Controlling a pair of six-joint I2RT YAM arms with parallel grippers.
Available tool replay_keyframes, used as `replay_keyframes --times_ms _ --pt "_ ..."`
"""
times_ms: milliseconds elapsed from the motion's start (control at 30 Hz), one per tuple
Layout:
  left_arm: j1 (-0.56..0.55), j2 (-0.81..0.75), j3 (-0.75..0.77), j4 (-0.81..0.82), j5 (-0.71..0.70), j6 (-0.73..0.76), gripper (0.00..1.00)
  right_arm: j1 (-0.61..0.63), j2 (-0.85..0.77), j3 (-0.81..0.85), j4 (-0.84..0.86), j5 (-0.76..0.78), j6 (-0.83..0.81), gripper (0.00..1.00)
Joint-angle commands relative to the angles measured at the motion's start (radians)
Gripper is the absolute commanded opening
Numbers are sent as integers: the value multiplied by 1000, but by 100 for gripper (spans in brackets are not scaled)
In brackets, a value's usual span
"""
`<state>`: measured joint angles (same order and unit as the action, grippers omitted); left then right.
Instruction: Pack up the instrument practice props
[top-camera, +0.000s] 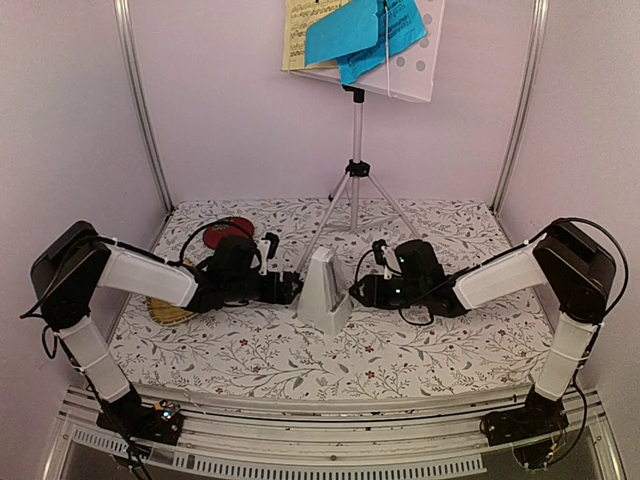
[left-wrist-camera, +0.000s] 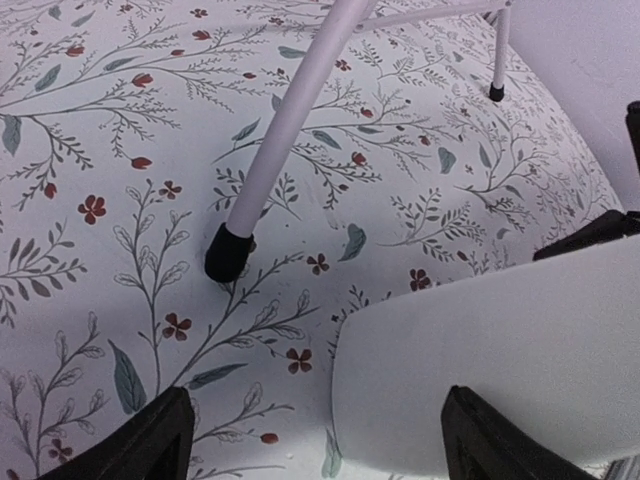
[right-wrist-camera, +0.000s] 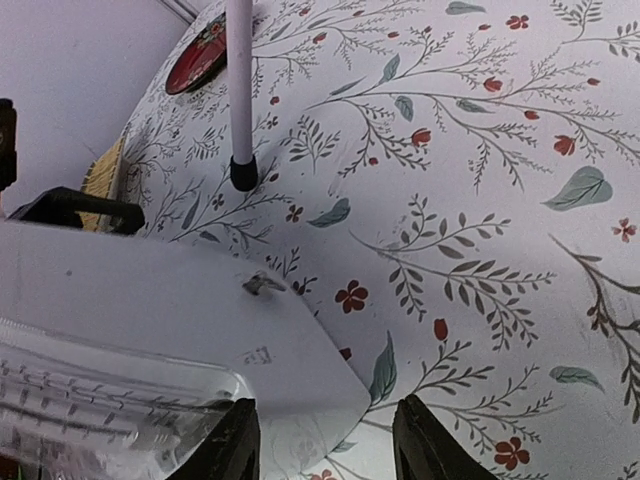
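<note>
The white pyramid metronome (top-camera: 323, 288) stands mid-table between my two grippers. My left gripper (top-camera: 291, 290) is open at its left side; in the left wrist view the gripper (left-wrist-camera: 320, 445) has the metronome's white face (left-wrist-camera: 500, 340) lying before its right finger (left-wrist-camera: 485, 445). My right gripper (top-camera: 358, 292) is open at its right side; in the right wrist view the gripper (right-wrist-camera: 325, 450) has the metronome's corner (right-wrist-camera: 300, 370) between the fingers. The white perforated stand desk (top-camera: 415, 70) holds blue sheets (top-camera: 365, 30) and a pale-yellow sheet (top-camera: 296, 40) above silver tripod legs (top-camera: 355, 180).
A round red dish (top-camera: 228, 232) lies at the back left, also in the right wrist view (right-wrist-camera: 198, 58). A yellow woven tray (top-camera: 168, 312) lies under the left arm. A tripod leg's black foot (left-wrist-camera: 228, 252) stands near the metronome. Pink walls enclose the table.
</note>
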<state>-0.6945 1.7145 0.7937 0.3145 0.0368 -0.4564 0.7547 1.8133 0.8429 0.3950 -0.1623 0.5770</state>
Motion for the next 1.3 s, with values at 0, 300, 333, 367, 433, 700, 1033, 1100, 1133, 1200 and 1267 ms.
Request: replay_keyframes --times_ms 0,300,333,367,433,700,1033,1100,1133,1200,1267 --pt "-75 -25 -20 27 0 -38 88 6 43 57 -27 40 -39 45" --pt "-220 -29 -18 19 -85 -110 88 -24 71 119 -27 52 -74 48" --pt "-237 -27 -16 18 -92 -115 88 -31 69 123 -28 53 -80 49" --pt "-247 -27 -16 16 -105 -117 88 -38 63 122 -28 54 -88 50" --pt "-262 -41 -22 3 -151 -119 88 -58 43 109 -28 58 -95 53" --pt "-270 -297 -119 54 -298 86 93 -112 -159 -36 -41 99 -155 71" --pt "-137 -264 75 140 533 376 98 -147 -454 -222 -42 -8 -195 91" --pt "-129 -188 153 107 615 403 98 -148 -508 -250 -43 -17 -188 93" --pt "-127 -147 186 96 650 407 98 -150 -548 -263 -42 -21 -185 94" --pt "-122 -68 258 75 730 404 98 -153 -612 -291 -42 -22 -175 97" --pt "-123 2 311 72 811 392 97 -159 -672 -315 -47 -21 -164 98"
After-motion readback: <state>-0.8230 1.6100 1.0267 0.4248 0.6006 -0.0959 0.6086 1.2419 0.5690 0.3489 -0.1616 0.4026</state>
